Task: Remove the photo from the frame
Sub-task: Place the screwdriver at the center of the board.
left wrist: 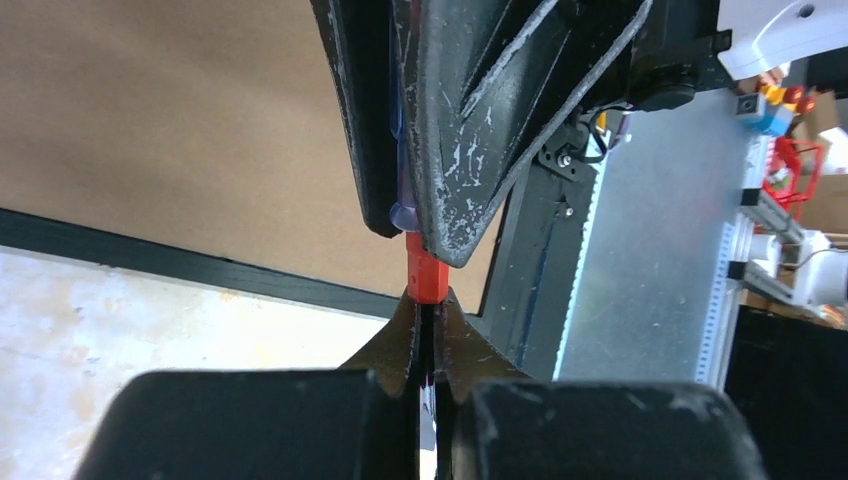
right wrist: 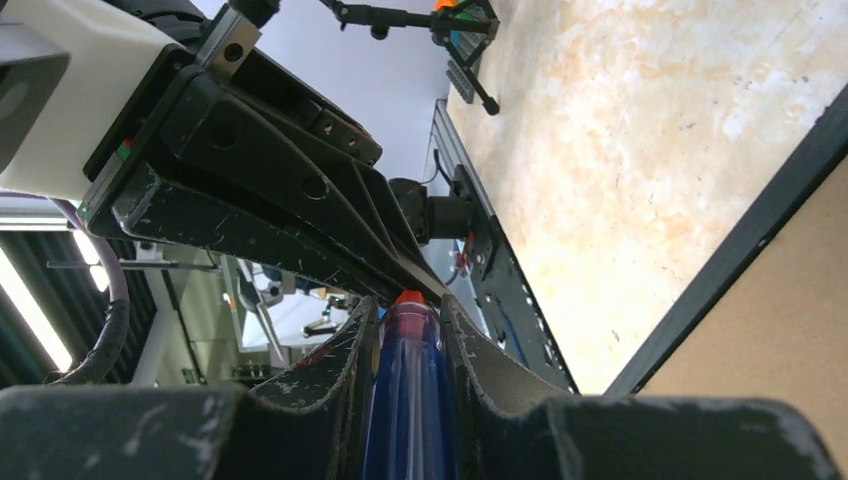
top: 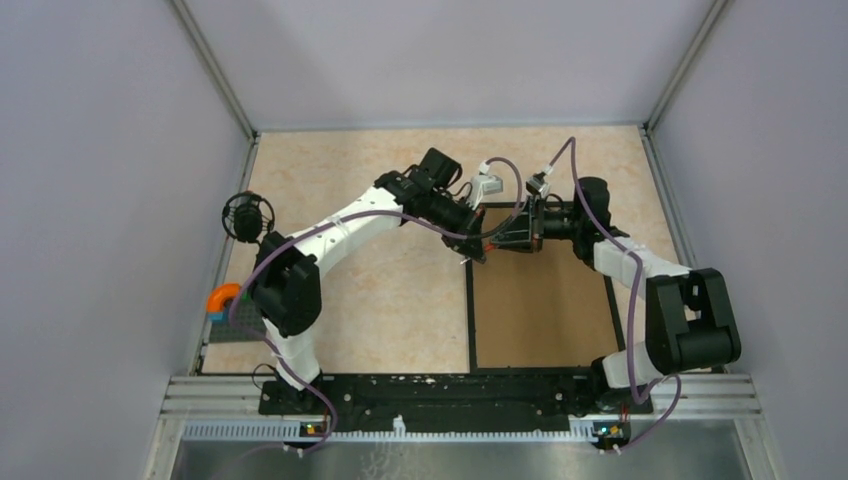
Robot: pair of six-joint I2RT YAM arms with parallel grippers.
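Grey walls close in a beige marbled table (top: 400,300). The frame (top: 469,300) lies flat on the right half of it, back up. You see its brown board (top: 540,310) inside the thin black border, and its near edge sits just in front of the arm bases. The photo is hidden in all 3 views.

Your 2 arms meet over the frame's far left corner. The left arm (top: 340,228) reaches in from the left and the right arm (top: 640,265) bends in from the right, so the grippers face each other tip to tip.

The right gripper (right wrist: 408,320) is clamped on a screwdriver (right wrist: 405,400) with a clear blue handle. Its 2 fingers press the handle from both sides, and the red collar (left wrist: 424,272) pokes out past them.

The left gripper (left wrist: 428,305) is closed on the thin metal shaft beyond that red collar, its fingers drawn together with only a thin slit between them. From the left wrist you see the red collar run straight down into that pinch, with the board and 1 black frame rail behind it. From the right wrist the left fingers come in from the upper left and end right at the collar. The screwdriver is held up clear of the board.

At the table's left edge stand a round black device (top: 247,215) and, nearer the bases, an orange ring (top: 222,298), both well apart from the frame.
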